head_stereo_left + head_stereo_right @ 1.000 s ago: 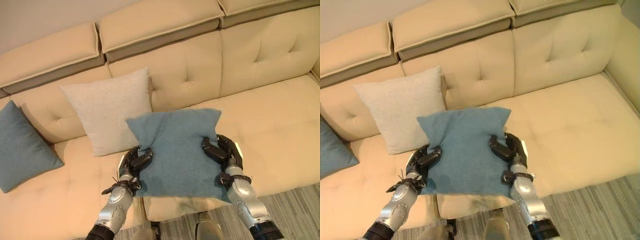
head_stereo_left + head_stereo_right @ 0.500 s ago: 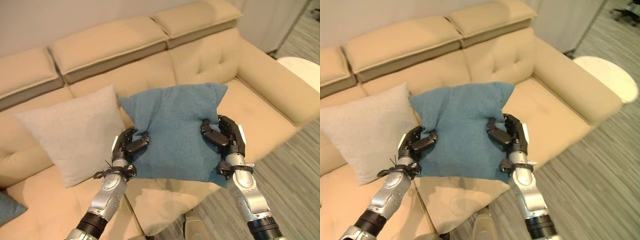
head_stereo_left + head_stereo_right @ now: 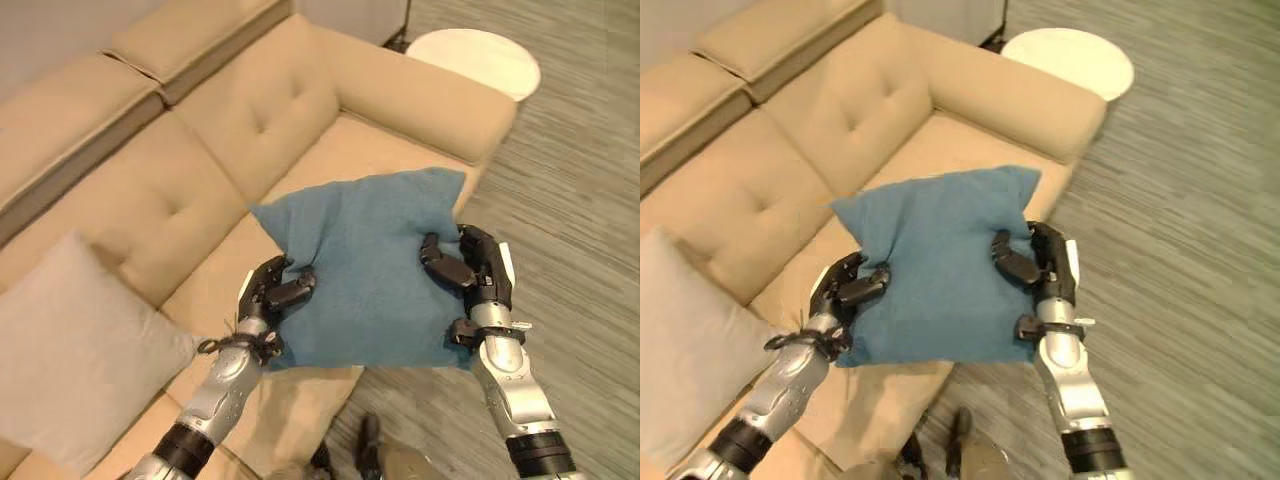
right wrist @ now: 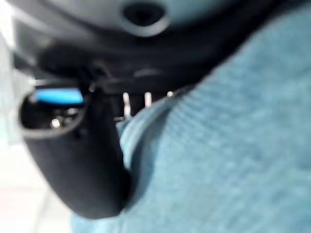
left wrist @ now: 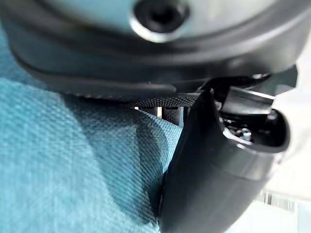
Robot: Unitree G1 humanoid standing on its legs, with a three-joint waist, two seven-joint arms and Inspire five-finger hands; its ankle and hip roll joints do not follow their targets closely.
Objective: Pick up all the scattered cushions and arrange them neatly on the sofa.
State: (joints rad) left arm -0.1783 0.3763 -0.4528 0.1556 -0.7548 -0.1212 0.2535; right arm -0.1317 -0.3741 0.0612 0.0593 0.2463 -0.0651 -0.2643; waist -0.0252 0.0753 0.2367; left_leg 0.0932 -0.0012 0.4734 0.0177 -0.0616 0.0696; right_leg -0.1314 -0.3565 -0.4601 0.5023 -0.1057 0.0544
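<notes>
A blue cushion (image 3: 365,270) hangs in the air in front of the beige sofa (image 3: 230,140), held by both its side edges. My left hand (image 3: 268,298) is shut on its left edge, thumb pressed into the cloth (image 5: 73,160). My right hand (image 3: 478,275) is shut on the right edge, its thumb over the blue cloth (image 4: 218,145). The cushion is over the sofa's right seat, near the armrest (image 3: 420,95). A light grey cushion (image 3: 70,350) leans upright on the sofa at the lower left.
A round white side table (image 3: 472,62) stands on the striped grey carpet (image 3: 580,200) past the sofa's armrest. The sofa's seat between the grey cushion and the armrest is bare.
The camera has swung far to the right: the sofa's armrest and the white table have come into view and the grey cushion has slid to the left edge. Both hands still hold the blue cushion.
</notes>
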